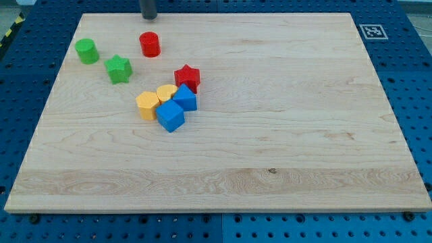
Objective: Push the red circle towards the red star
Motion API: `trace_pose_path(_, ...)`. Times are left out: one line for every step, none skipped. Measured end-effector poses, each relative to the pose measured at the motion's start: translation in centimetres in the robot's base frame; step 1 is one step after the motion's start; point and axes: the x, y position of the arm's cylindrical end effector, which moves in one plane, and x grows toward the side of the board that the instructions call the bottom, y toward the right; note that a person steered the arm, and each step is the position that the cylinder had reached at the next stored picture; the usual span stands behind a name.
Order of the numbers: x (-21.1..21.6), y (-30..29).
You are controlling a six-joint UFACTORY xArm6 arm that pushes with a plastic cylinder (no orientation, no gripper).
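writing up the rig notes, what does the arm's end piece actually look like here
Only a short stub of it shows at the view's top edge: a plain dark grey, round rod with a slight sheen, ending in my tip just above the red circle. No cables, markings or labels are visible on it, and there are no fingers. The rest of the arm is out of frame.

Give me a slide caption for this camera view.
My tip sits just above the red circle, with the red star lower right.
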Motion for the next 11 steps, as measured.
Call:
trace_pose_path(0.4, -0.3)
trace_pose_path(1.4, -0.3)
trace_pose_path(2.7, -0.3)
trace_pose_path(4.1, -0.3)
trace_pose_path(5.3, -0.3)
trace_pose_path(6.5, -0.3)
trace_pose_path(7.9, -0.2)
trace_pose_path(9.1, 0.3)
trace_pose_path(9.9, 1.3)
trace_pose_path(9.9, 2.8)
trace_pose_path(9.9, 4.4)
